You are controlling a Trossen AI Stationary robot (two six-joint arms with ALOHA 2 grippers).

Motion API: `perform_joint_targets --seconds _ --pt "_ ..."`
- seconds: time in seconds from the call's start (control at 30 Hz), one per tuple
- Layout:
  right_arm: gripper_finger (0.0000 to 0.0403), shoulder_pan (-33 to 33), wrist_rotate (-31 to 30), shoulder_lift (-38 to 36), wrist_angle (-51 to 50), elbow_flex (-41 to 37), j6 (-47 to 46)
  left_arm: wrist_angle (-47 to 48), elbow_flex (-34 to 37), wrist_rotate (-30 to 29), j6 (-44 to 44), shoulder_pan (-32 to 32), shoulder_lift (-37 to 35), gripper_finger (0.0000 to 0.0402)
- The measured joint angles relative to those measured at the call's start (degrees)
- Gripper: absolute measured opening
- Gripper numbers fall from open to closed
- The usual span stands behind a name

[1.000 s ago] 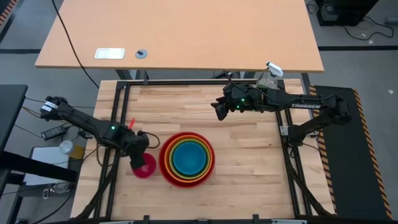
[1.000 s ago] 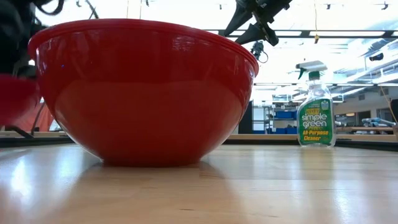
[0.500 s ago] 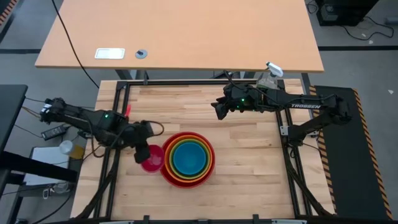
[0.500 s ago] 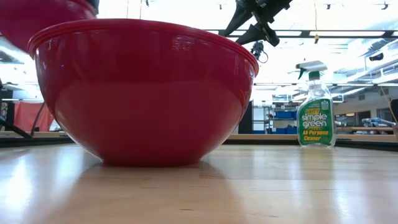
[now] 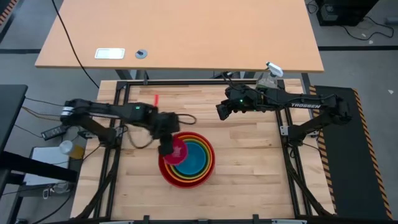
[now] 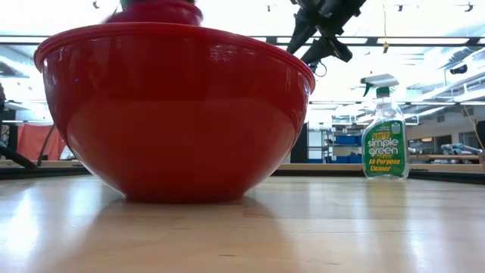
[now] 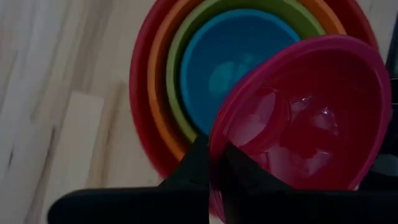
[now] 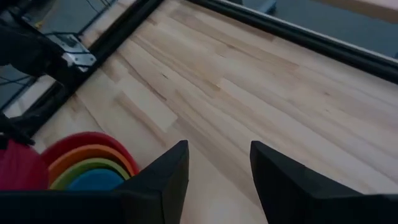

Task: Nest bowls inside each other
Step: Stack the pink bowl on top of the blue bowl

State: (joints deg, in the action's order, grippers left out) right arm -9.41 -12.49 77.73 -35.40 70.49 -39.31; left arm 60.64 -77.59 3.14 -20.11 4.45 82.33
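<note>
The red bowl point(image 5: 186, 179) stands on the table with the orange, the lime green and the blue bowl point(image 5: 194, 158) nested inside it. The small pink bowl point(image 5: 179, 151) hangs over the left part of this nest, and its base shows above the red rim in the low view point(image 6: 159, 11). My left gripper point(image 5: 166, 148) is shut on it. My right gripper point(image 5: 221, 112) hovers open above the table's far right part, with nothing between its fingers point(image 8: 219, 168). My left gripper holds the pink bowl by its rim point(image 7: 214, 155), on the side toward the table's left edge. The rim is pinched with one finger point(image 7: 239, 171) inside the bowl and one point(image 7: 193, 168) outside. The fingers slant down from the left. The bowl is lifted clear above the nest, mouth up.
A clear spray bottle point(image 5: 268, 76) with a green label point(image 6: 384, 136) stands at the table's far right corner. A black frame point(image 5: 118, 124) runs around the wooden top. Bare wood lies in front of and to the right of the nest.
My left gripper has risen and swung toward the table's right, staying shut on the pink bowl. The bowl has gone from low beside the red bowl's left side up over its rim, and now hangs above the nested bowls.
</note>
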Motion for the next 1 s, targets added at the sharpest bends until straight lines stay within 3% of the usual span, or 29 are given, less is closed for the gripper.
perform_joint_targets --seconds 0.33,0.8,1.0 --pt "0.0174 -0.8 -3.3 -2.5 -11.1 4.5 3.2 -0.6 -8.7 1.5 4.9 -0.8 15.0 0.0011" --pt "0.0174 -2.3 -7.6 -11.6 -14.0 4.5 8.5 -1.8 -9.3 -2.0 3.4 0.1 23.8 0.0013" --pt "0.0174 -2.4 -6.5 -11.8 -14.2 4.5 9.5 -3.1 -9.3 -2.2 2.2 1.9 26.7 0.0061"
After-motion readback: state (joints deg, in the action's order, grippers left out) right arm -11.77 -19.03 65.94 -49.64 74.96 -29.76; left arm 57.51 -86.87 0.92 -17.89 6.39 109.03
